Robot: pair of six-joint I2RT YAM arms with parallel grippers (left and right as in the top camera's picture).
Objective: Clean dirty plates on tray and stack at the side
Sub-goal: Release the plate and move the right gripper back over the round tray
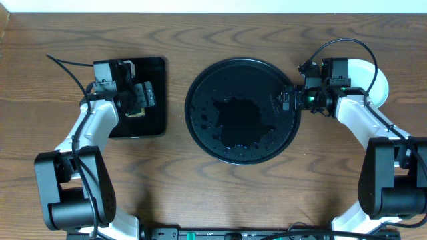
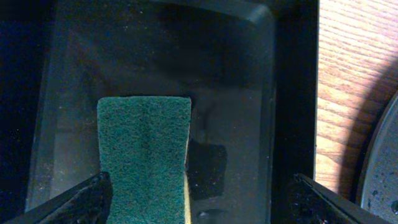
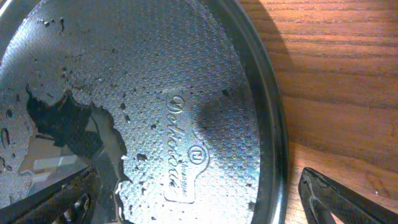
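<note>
The round black tray (image 1: pixel 189 110) lies mid-table, wet, with a puddle and droplets, and no plate on it. My right gripper (image 1: pixel 288 99) is open and straddles its right rim; in the right wrist view (image 3: pixel 199 193) one finger is over the wet embossed floor and the other over the wood outside the rim (image 3: pixel 273 137). Pale plates (image 1: pixel 371 79) sit stacked at the far right, partly hidden by my right arm. My left gripper (image 1: pixel 143 99) is open above a green and yellow sponge (image 2: pixel 144 155), which lies by its left finger (image 2: pixel 202 193).
The sponge rests in a smaller black rectangular tray (image 1: pixel 157 67), seen close in the left wrist view (image 2: pixel 249 74). The round tray's edge shows at that view's right side (image 2: pixel 385 168). Bare wood lies between the two trays (image 1: pixel 175 100).
</note>
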